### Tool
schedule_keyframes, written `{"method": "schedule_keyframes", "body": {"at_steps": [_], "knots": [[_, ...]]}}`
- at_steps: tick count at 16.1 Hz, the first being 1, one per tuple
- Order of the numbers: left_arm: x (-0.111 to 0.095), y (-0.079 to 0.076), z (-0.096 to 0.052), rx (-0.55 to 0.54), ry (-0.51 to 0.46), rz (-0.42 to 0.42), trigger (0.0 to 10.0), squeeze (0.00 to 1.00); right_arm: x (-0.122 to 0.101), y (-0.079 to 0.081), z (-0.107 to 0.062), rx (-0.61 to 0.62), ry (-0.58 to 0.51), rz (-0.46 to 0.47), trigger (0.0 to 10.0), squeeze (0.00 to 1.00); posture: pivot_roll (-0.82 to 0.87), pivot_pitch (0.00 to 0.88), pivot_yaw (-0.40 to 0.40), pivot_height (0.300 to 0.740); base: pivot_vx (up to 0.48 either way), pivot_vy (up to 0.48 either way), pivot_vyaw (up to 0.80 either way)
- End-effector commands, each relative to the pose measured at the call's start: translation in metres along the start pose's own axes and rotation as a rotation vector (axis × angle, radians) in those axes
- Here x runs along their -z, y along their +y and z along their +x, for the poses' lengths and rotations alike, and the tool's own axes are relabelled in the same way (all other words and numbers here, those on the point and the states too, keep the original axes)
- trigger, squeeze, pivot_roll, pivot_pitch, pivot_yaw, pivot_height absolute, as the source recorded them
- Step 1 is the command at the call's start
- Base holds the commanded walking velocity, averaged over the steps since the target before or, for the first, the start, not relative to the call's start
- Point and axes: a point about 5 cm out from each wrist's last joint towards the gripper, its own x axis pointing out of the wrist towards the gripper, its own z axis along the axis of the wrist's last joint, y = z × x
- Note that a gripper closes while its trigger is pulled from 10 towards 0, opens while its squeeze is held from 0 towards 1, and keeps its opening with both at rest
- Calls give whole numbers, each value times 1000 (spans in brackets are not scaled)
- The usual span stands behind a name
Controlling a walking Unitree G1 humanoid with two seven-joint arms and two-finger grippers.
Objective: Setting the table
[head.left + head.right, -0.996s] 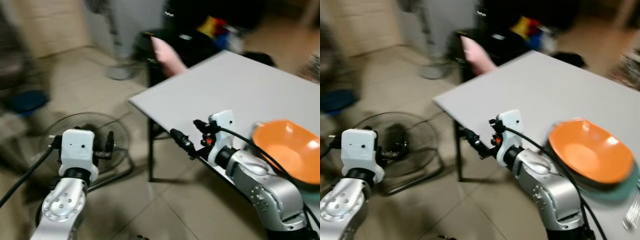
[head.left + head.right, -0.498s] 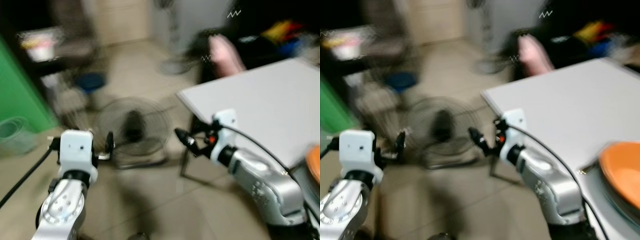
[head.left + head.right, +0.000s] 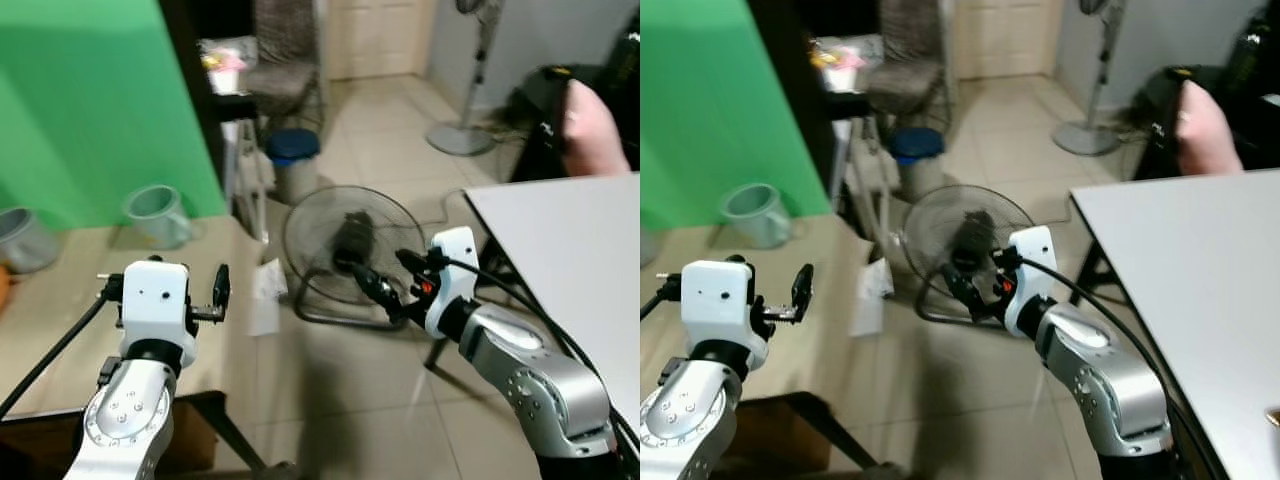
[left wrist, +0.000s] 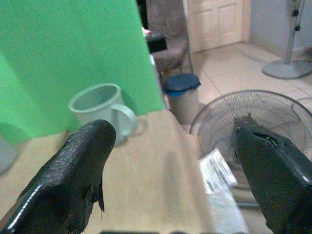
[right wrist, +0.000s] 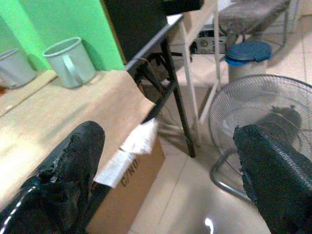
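A pale green mug [image 3: 158, 213] stands on a tan wooden counter [image 3: 90, 300] against a green wall, with a grey cup [image 3: 20, 240] further left. My left gripper [image 3: 168, 290] is held out low over the counter's near part, open and empty; its black fingers [image 4: 73, 185] stand wide apart with the mug [image 4: 100, 109] ahead between them. My right gripper [image 3: 385, 275] hangs over the floor in front of a floor fan [image 3: 350, 240], open and empty. A corner of the white table [image 3: 570, 250] reaches in at the right.
A person's arm [image 3: 590, 125] shows behind the white table. A blue bin [image 3: 293, 150] and a folding-legged stand sit past the counter. A pedestal fan [image 3: 465, 130] stands at the back. A paper label [image 3: 265, 295] hangs off the counter's edge. Tiled floor lies between counter and table.
The whole view has swung left: the white table and orange bowl have slid off to the right, while the green wall and wooden counter came into view. Both arms keep their pose.
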Motion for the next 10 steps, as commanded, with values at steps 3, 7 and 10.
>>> {"method": "schedule_keyframes", "body": {"at_steps": [3, 7, 10], "knots": [[1, 4, 0, -11, 13, 10, 10000, 0, -4, 3, 3, -25, -15, -5, 10000, 1000, -4, 21, 42, 740, 0, 305, 800], [0, 7, -1, -17, 11, 24, 10000, 0, -6, 3, 2, -6, -37, 7, 10000, 1000, -2, 21, 40, 740, 0, 311, 600], [-1, 16, 1, -26, 7, 54, 10000, 0, -9, -3, 2, 120, -91, 15, 10000, 0, -5, 24, 42, 740, 0, 310, 0]]}}
